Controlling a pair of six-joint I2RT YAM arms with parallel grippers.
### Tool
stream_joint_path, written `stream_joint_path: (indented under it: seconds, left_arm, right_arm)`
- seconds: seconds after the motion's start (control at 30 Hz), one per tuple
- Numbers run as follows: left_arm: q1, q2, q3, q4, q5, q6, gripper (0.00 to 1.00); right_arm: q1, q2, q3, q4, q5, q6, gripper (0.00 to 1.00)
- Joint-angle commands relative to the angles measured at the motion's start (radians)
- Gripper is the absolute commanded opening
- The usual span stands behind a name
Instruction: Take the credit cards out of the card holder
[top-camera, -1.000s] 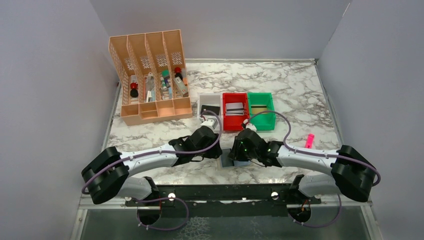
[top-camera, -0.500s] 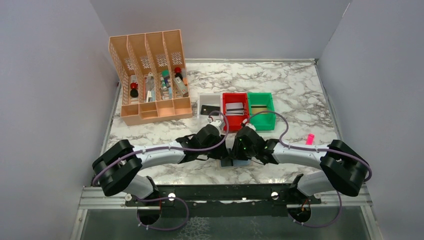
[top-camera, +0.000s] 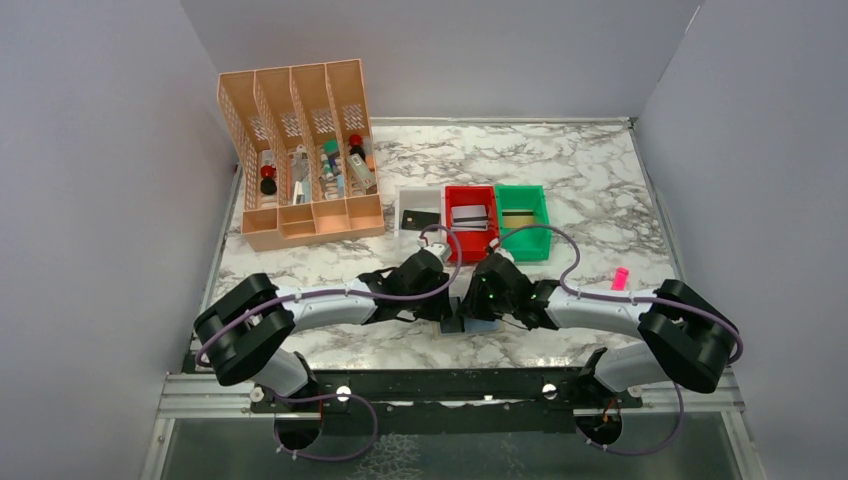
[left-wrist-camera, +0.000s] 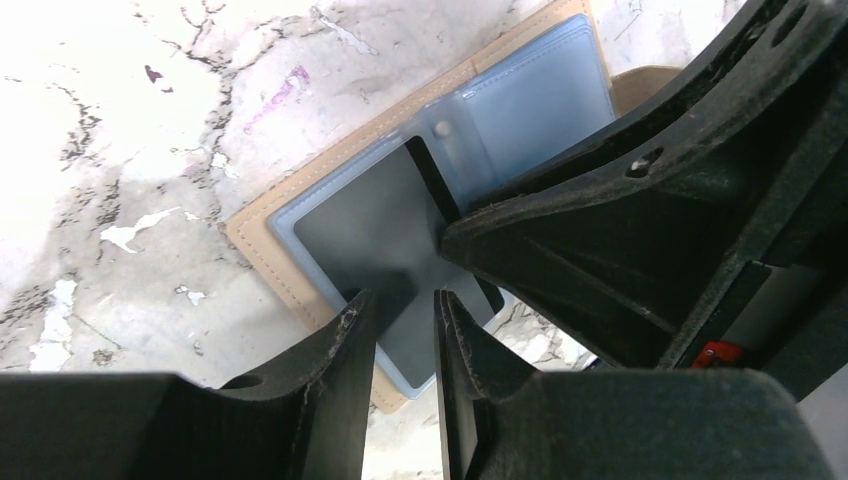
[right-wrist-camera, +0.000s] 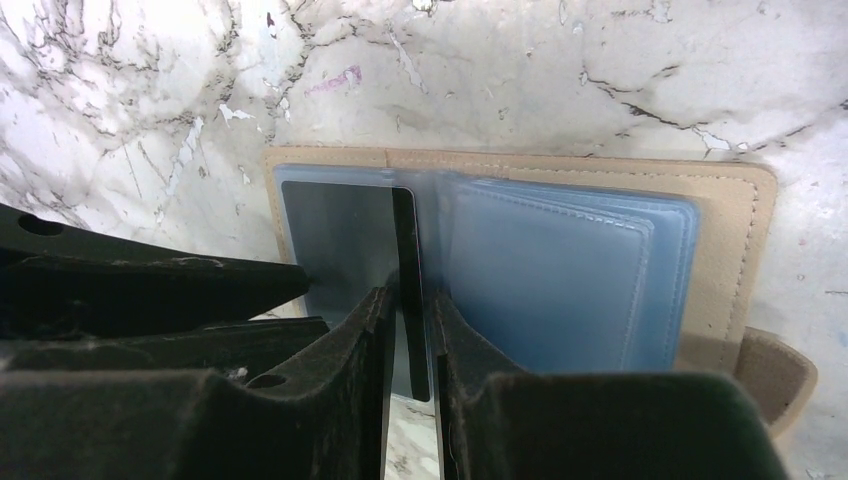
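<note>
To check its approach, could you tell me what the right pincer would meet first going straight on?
Probably the dark card in the card holder, just ahead of the right pincer; depth is unclear.

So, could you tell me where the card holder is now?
In the top view the card holder lies open near the front edge of the table, centred, under the left gripper and right gripper, in front of the red bin.

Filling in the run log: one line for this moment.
stage: card extraction | card holder: open, flat | left end effector, right end effector: jaws narrow, over dark card | grip: unclear
</note>
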Motion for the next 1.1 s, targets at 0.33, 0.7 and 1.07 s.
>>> stream_joint_path:
  seconds: [0.33,0.7,1.07]
  left_arm:
    - [-0.004,-0.013,-0.012,-0.078,-0.079,-0.003,0.29]
    - [-0.004,-0.009,-0.009,-0.072,-0.059,0.019,0.3]
    - [-0.004,-0.008,-0.01,-0.052,-0.053,0.026,0.12]
  right_arm:
    - [-0.004,-0.025,-0.019,-0.041,0.018,0.027,0.25]
    - [-0.004,-0.022,-0.016,-0.025,0.006,0.031,0.25]
    - [-0.005,-0.06,-0.05,0.081,-0.067,0.032,0.23]
